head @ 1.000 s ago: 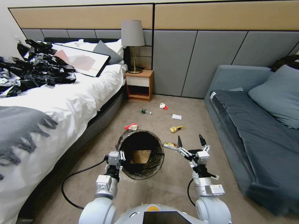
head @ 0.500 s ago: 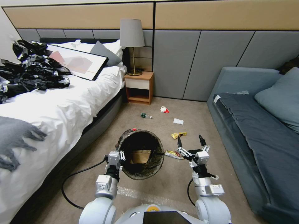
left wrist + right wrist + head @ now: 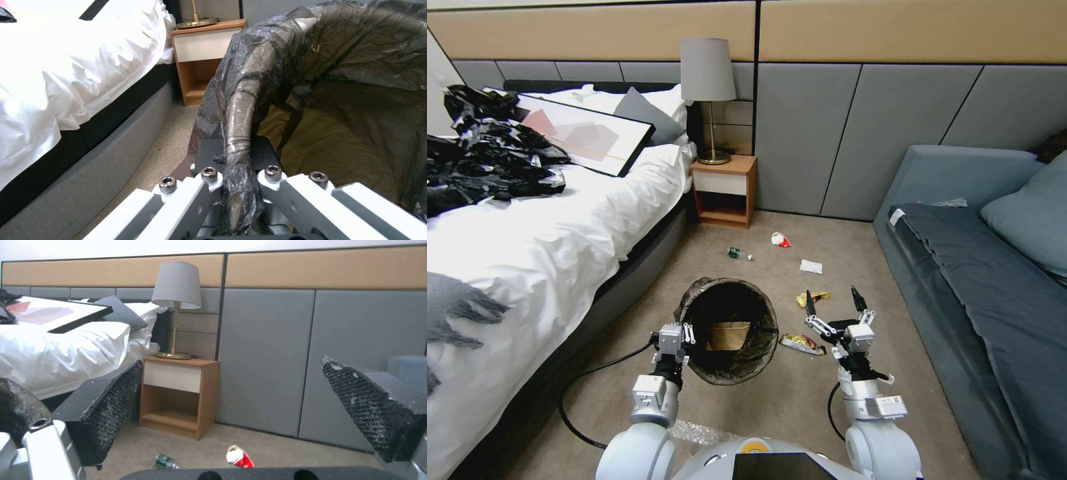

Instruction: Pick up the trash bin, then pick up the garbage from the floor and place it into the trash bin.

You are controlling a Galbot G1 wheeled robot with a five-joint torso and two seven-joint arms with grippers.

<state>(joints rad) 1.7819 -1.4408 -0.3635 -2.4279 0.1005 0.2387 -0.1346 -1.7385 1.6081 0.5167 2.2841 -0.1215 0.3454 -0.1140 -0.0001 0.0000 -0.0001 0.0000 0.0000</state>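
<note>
The left pincer (image 3: pixel 686 337) is closed on the rim of the small round dark trash bin (image 3: pixel 730 330), which is lined with a crinkled black plastic bag. In the left wrist view, the two fingers (image 3: pixel 209 180) clamp the bag-covered rim (image 3: pixel 240 126) from both sides. The bin is held above the beige carpet floor (image 3: pixel 787 400), tilted so that its mouth faces the head camera. A brown paper piece (image 3: pixel 727 335) lies inside it.

The right pincer (image 3: pixel 834 303) is open, with its two black fingers spread wide and pointing forward, and it holds nothing. A yellow-and-red snack packet (image 3: pixel 802 343) lies on the floor just beside this pincer, between it and the bin. A second yellow packet (image 3: pixel 812 298) lies close to the left fingertip. Farther beyond the right pincer there are a white paper scrap (image 3: pixel 811 267), a crumpled red-and-white wrapper (image 3: pixel 780 239) and a clear green-labelled bottle (image 3: pixel 736 253). The wrapper (image 3: pixel 239 456) and the bottle (image 3: pixel 165 461) are also seen between the open fingers in the right wrist view, in front of a wooden nightstand (image 3: pixel 180 395).
</note>
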